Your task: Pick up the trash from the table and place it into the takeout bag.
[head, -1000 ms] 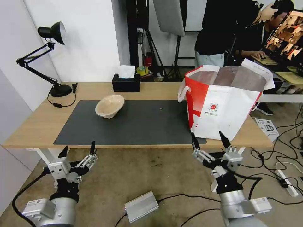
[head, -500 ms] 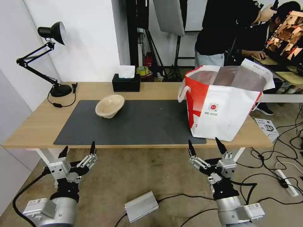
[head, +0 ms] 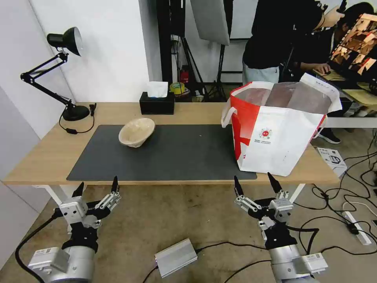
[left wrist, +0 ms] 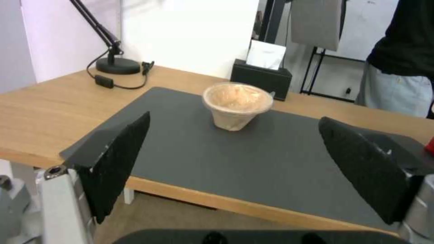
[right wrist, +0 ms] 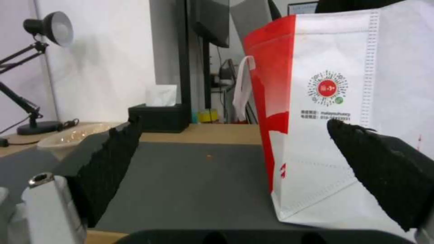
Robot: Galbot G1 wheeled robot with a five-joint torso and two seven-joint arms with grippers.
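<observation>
Head view: both the left gripper (head: 96, 187) and right gripper (head: 255, 181) hang wide open and empty below the light wood table's (head: 196, 112) near edge, likely parked between picks. On its mat the beige crumpled paper-pulp bowl (head: 136, 132) sits well left of the boxy white-and-red takeout bag (head: 279, 131), whose mouth stands open to receive it.

Bright even indoor light, soft shadows, wrist views slightly blurred

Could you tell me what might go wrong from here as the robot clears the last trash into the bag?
The beige paper-pulp bowl sits tilted and crumpled on the dark grey mat, so a pinch may slip or crush it. The takeout bag is tall and soft-sided near the table's right end; the right gripper, open just below it, might nudge it.
</observation>
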